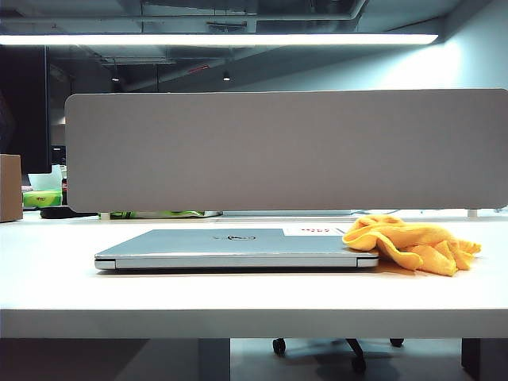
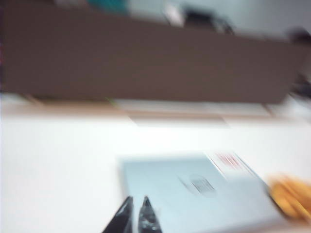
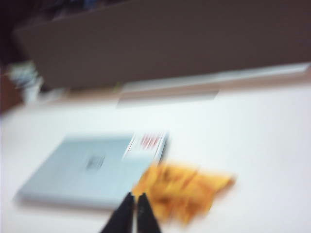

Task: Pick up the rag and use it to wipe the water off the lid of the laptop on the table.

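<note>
Lying crumpled on the white table, rag touching the right corner of the closed laptop, lid flat and facing up. Looks soft, light, floppy; best pinched at a raised fold near the middle, well off the lid. Left gripper hovering near the laptop, jaws nearly together, empty. Right gripper above the rag, jaws slightly open, nothing held. Cardboard box in sight at the far left. Water on the lid impossible to make out.
</note>
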